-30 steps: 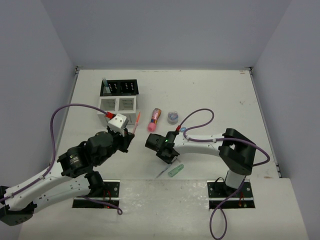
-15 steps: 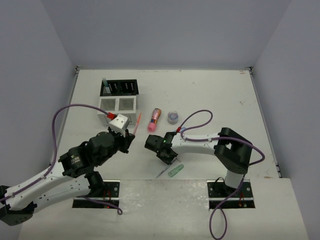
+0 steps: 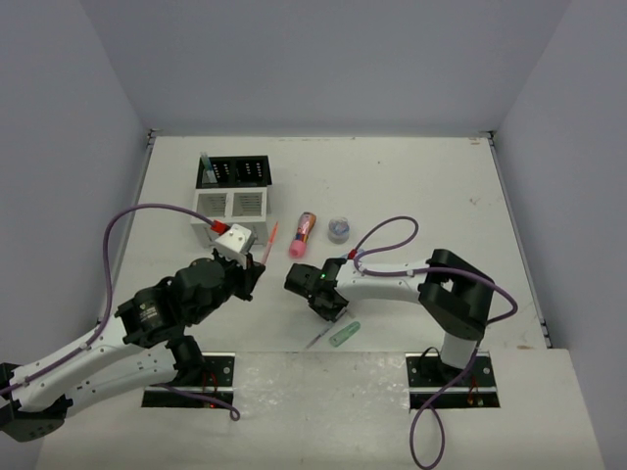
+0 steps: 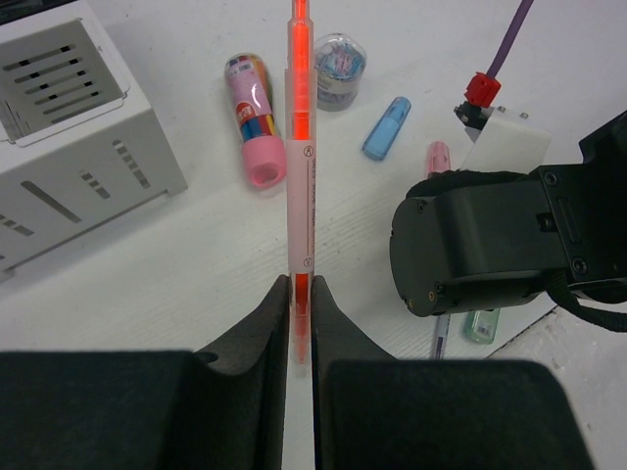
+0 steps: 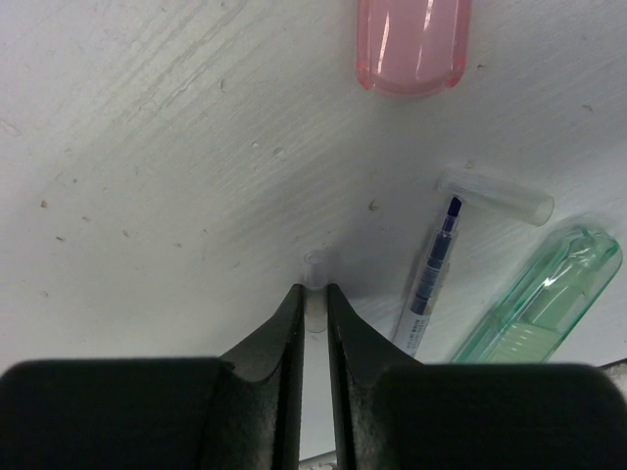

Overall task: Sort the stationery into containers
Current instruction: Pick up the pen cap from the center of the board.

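My left gripper (image 4: 300, 294) is shut on the lower end of an orange pen (image 4: 299, 176), which points away from me above the table and toward the white slatted box (image 3: 231, 203) of the containers. My right gripper (image 5: 313, 304) points down at the table, shut on a small clear pen cap (image 5: 314, 269). Just right of it lie a blue pen (image 5: 431, 279), a second clear cap (image 5: 495, 196) and a green capsule (image 5: 539, 299). A pink capsule (image 5: 411, 44) lies ahead. The pink patterned tube (image 3: 304, 233) and the round roll (image 3: 339, 229) rest mid-table.
The black slotted rack (image 3: 235, 171) stands behind the white box with one pen (image 3: 206, 164) upright in it. A blue capsule (image 4: 387, 127) lies near the right arm's purple cable. The right gripper's black body (image 4: 490, 245) sits close to the right of the orange pen.
The right gripper's jaws have closed onto the clear cap, and its arm edged slightly left. The left gripper keeps its hold on the orange pen and has hardly moved.
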